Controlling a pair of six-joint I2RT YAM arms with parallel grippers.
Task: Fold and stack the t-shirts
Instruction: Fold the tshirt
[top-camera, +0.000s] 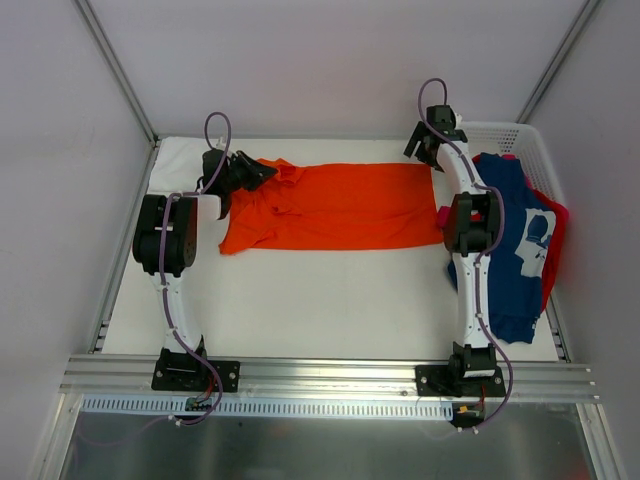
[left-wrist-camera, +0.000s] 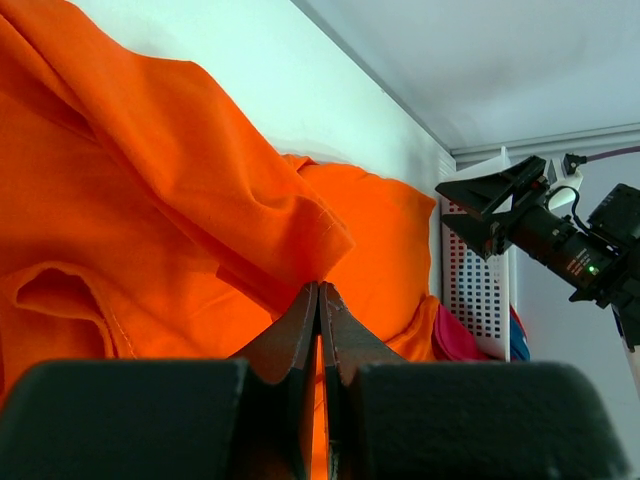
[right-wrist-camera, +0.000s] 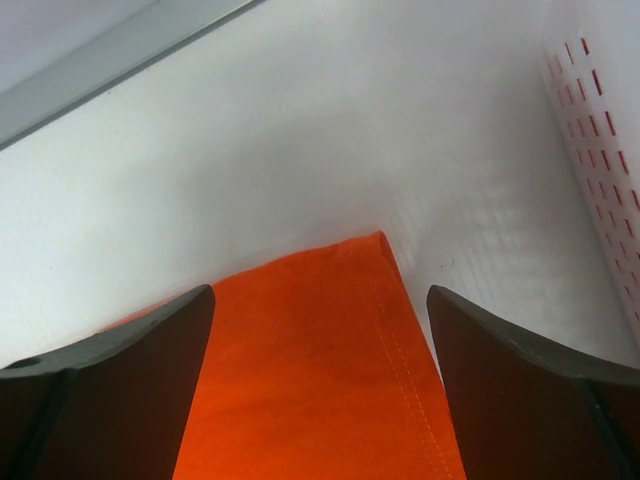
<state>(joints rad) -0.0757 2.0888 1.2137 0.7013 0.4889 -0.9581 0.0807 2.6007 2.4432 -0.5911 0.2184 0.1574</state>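
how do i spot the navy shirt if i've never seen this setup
Look to the white basket at the far right. The navy shirt lies draped over it, running toward the near edge behind the right arm. It alone is dark blue with a white print; the orange shirt is plain and the pink-red shirt peeks out beneath it.

This looks like a robot test cell in a laboratory, not a home. A white table (top-camera: 300, 300) is closed in by plain pale panels (top-camera: 60, 150) that are held in aluminium profiles (top-camera: 115, 70). The left arm (top-camera: 165, 240) and the right arm (top-camera: 475, 225) are bolted to a slotted aluminium rail (top-camera: 330, 372) at the near edge, and purple cables (top-camera: 215, 125) run along them. The only household things are an orange t-shirt (top-camera: 340, 205) spread on the table, a folded white cloth at the back left corner and a white plastic basket (top-camera: 520, 135) holding more shirts (top-camera: 510, 240).
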